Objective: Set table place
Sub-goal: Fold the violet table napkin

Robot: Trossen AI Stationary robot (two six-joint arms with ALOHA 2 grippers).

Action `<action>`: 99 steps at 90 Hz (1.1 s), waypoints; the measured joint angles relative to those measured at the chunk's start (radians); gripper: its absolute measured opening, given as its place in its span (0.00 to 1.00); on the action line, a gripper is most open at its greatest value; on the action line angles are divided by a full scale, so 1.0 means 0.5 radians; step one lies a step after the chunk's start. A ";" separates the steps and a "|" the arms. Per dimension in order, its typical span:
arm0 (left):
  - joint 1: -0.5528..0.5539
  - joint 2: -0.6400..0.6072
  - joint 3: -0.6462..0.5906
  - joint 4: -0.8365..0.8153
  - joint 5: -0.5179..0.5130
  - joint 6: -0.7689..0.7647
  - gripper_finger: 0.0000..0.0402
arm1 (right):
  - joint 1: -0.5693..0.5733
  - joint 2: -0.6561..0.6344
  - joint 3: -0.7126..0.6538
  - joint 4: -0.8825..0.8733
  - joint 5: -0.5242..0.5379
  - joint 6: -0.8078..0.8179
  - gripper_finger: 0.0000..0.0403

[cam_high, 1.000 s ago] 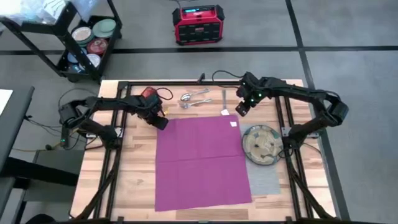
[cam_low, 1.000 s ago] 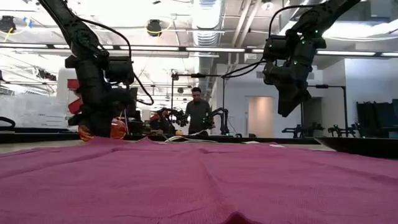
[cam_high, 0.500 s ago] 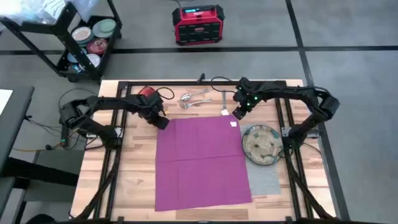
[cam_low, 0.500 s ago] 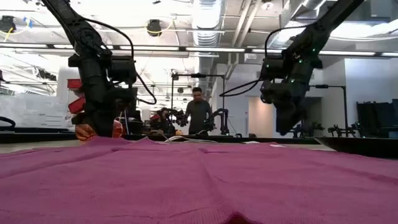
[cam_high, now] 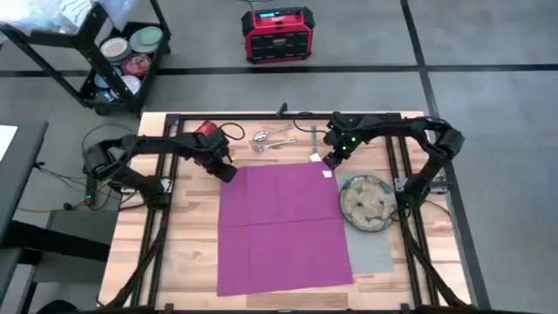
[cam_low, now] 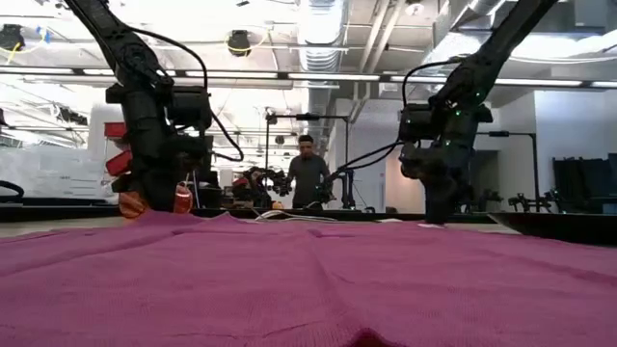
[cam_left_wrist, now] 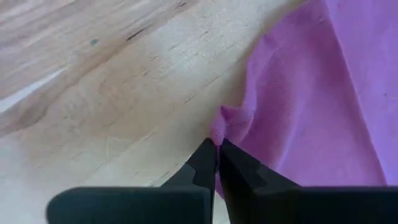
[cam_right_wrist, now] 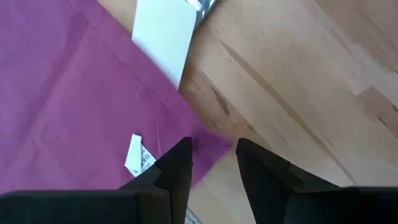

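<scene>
The napkin, magenta, lies spread flat over the middle of the table in the high view, with the patterned plate on a grey placemat by the table's right edge, and a spoon and fork and an orange cup near the far edge. The left arm reaches in from the left edge, its left gripper down at the napkin's far left corner; the right arm bends in from the right edge, its right gripper low over the far right corner. In the low view both arms come down steeply to the cloth's far edge, and a person stands in the room beyond. In the left wrist view the left gripper's fingers are pinched together on a raised fold of the napkin corner. In the right wrist view the right gripper's fingers stand a narrow gap apart, straddling the napkin's corner beside a white tag.
</scene>
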 joint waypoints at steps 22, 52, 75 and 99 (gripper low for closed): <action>0.000 -0.001 0.001 0.009 -0.002 0.003 0.00 | -0.034 0.009 -0.005 0.075 -0.034 0.019 0.11; 0.001 -0.002 0.002 0.010 -0.004 0.005 0.00 | -0.042 -0.044 -0.006 0.134 -0.146 0.053 0.00; 0.001 -0.060 0.002 0.004 -0.004 -0.016 0.00 | -0.062 -0.286 -0.005 -0.015 -0.142 0.052 0.00; 0.000 -0.336 0.002 -0.131 -0.004 -0.064 0.00 | -0.034 -0.427 -0.005 -0.164 -0.140 0.065 0.00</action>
